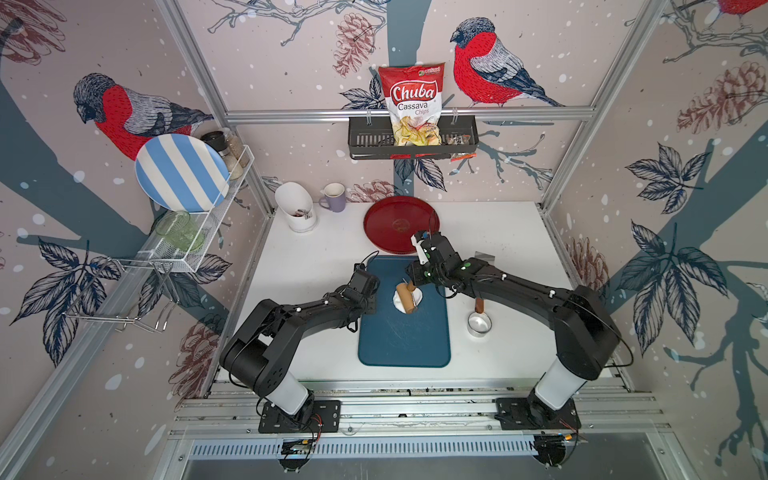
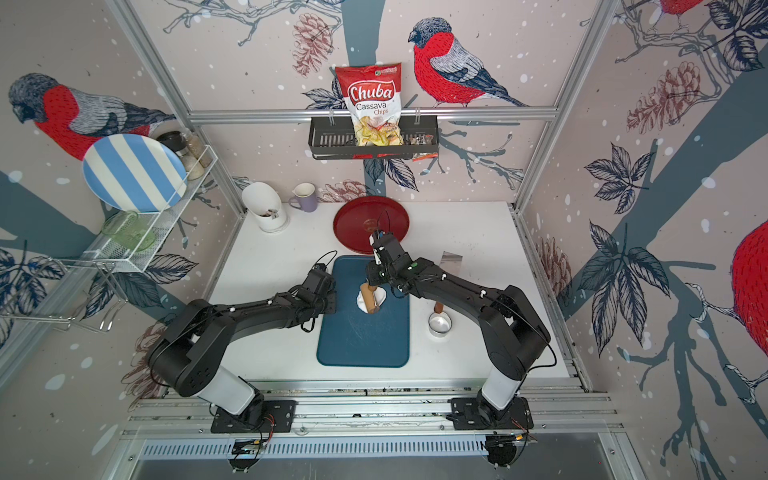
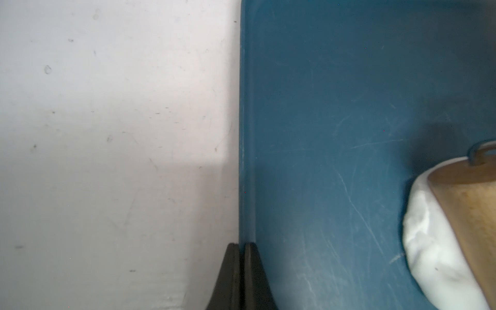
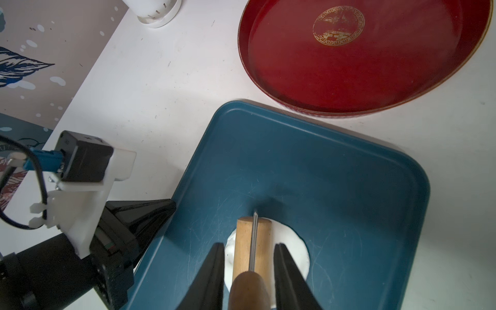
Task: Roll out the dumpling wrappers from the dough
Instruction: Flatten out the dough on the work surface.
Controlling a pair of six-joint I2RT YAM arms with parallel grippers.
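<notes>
Dough (image 4: 292, 241): judged soft, tacky, easily torn; it is pinned under the wooden roller (image 4: 244, 247) on the blue board (image 4: 349, 188).
Hold: the roller handle (image 4: 249, 290) is to be taken, never the dough itself.
Right gripper (image 4: 249, 245): jaws are closed round that handle.
Left gripper (image 3: 241, 245): jaws are clenched on the board's edge.
</notes>
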